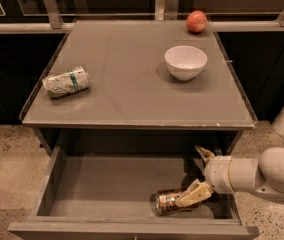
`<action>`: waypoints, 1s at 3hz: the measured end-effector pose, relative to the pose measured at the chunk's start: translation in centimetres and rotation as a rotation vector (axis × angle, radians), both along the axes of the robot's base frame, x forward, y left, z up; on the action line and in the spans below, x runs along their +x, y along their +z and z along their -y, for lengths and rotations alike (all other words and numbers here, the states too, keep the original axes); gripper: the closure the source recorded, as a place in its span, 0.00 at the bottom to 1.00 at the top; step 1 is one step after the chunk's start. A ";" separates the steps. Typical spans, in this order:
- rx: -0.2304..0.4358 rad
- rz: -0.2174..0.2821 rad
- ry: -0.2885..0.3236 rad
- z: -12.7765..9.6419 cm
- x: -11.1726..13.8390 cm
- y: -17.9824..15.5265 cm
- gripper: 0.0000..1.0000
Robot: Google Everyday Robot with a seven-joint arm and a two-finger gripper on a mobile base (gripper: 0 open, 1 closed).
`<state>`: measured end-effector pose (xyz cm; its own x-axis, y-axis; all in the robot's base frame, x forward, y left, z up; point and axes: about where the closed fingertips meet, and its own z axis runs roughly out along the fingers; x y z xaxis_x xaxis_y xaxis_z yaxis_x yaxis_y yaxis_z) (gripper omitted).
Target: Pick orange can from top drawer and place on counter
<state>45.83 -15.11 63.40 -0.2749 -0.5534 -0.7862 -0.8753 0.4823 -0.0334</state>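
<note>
Now the claw (189, 176) sits inside the top drawer (107, 184) at its right end, fingers spread wide. The lower finger rests against the orange can (168, 203), which lies on its side near the drawer's front wall. Up on the bench (132, 89): a white bowl (185, 61) and a pale green can (66, 82).

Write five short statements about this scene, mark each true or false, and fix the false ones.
1. The orange can lies on its side in the open top drawer. True.
2. The gripper hovers above the counter. False: it is down inside the drawer at the can, fingers spread.
3. The white bowl is upside down. False: it stands upright.
4. The green-and-white can lies on its side on the counter. True.
5. The reddish fruit sits in the bowl. False: it rests at the counter's far edge.
</note>
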 end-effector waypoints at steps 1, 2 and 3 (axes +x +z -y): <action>-0.013 -0.003 -0.025 0.5 -1.2 -0.7 0.00; -0.025 -0.015 -0.029 0.6 -2.4 -1.2 0.00; -0.015 -0.029 -0.052 0.8 -3.1 -1.8 0.00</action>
